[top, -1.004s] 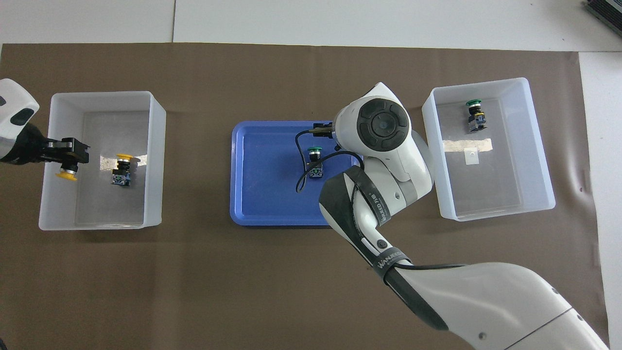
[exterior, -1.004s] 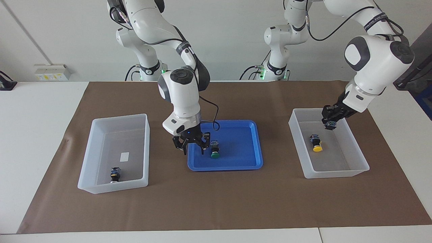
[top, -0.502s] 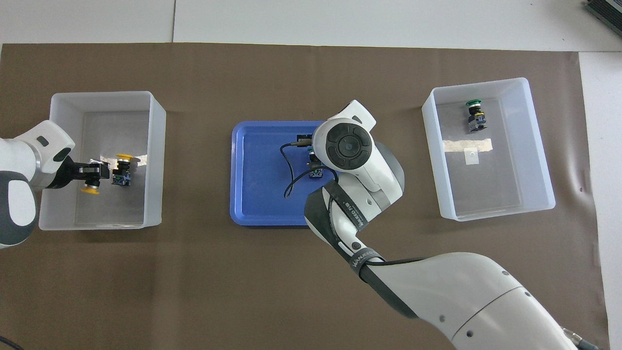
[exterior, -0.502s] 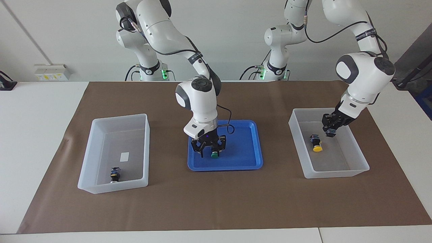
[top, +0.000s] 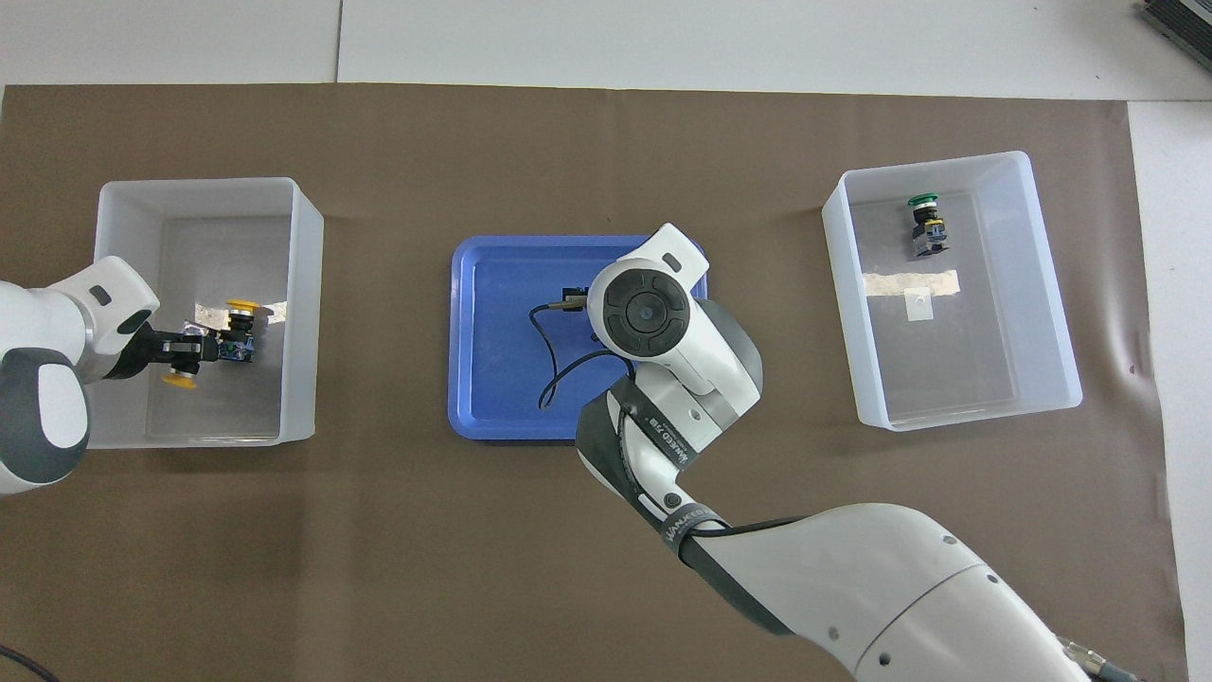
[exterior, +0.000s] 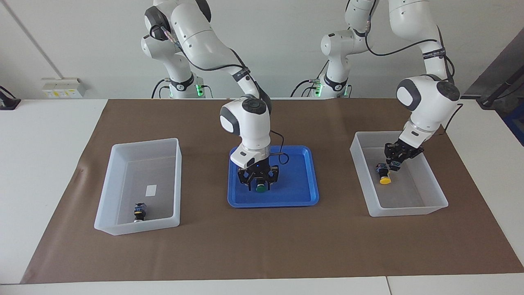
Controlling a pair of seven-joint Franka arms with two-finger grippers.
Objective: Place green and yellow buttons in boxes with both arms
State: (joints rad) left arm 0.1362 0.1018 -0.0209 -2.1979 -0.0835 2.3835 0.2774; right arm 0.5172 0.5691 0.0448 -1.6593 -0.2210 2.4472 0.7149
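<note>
White box, right arm's end [exterior: 105,192]: translucent plastic with tall walls, standing on the brown mat [exterior: 286,246] that covers the worktop [exterior: 41,143]; a small white label [exterior: 151,190] lies on its floor.
Boxed green button [exterior: 139,212]: lies on its side in that box, near the middle of the wall farthest from the robots, farther from them than the label and apart from it.
Blue tray [exterior: 301,196]: shallow, in the middle of the mat between the two boxes.
Tray green button [exterior: 260,189]: rests in the tray, cap turned away from the robots; the overhead view hides it under the arm.
Right end effector [exterior: 259,183]: down in the tray, pointing straight down, its fingers spread apart on either side of the tray green button; whether they touch it I cannot tell.
White box, left arm's end [exterior: 409,209]: the same make, well apart from the tray.
Loose yellow button [exterior: 383,174]: lies on its side on this box's floor, about mid-length.
Left end effector [exterior: 396,160]: low inside this box, closed on the held yellow button [top: 178,380].
Held yellow button: just beside the loose yellow button; whether the two touch I cannot tell.
</note>
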